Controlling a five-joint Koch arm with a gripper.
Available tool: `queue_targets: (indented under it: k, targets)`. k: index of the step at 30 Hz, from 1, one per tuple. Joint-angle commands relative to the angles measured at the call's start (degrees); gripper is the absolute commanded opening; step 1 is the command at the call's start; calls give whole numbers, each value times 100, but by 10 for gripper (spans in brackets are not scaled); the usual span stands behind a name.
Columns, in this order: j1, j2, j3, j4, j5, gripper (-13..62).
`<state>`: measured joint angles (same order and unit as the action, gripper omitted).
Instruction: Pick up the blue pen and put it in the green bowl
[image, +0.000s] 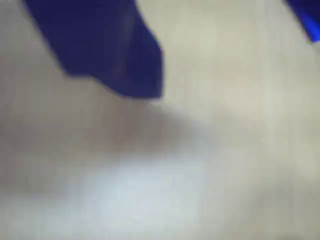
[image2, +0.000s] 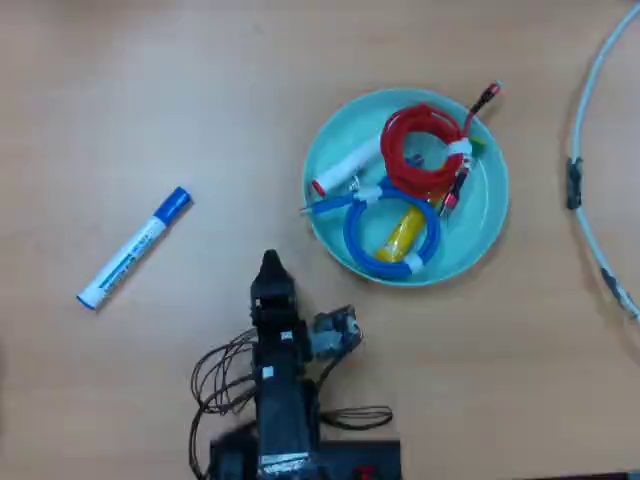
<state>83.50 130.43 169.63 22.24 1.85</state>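
Overhead view: I see the green bowl (image2: 490, 225) holding a red coiled cable (image2: 425, 150), a blue coiled cable (image2: 385, 245), a white marker (image2: 345, 170) and a yellow item (image2: 400, 232). The blue pen (image2: 133, 248) lies apart on the table (image2: 150, 90), left of the arm; the jaws stand open.

No readable text, brand, number or sign anywhere. Overhead view: blue pen (image2: 133, 249) has a blue printed band along its white barrel, but too small/soft to make out any letters. White tags on the red cable (image2: 425, 150) and blue cable (image2: 390, 240) in the green bowl (image2: 490, 215) look blank at this res. Small board beside the arm (image2: 335, 332) shows no legible markings. Wrist view is heavily blurred: only dark blue shapes over pale desk (image: 240, 150), nothing to read there.
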Motion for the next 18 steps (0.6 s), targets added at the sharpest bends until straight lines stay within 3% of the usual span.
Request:
queue_targets:
  k: [1,12,18]
  targets:
    - [-2109,-3691,-6882,4816,439,461]
    - [-2268,-3674,-6864,4816,-835,475]
    - [-2391,-3639,-6926,4992,-2786,485]
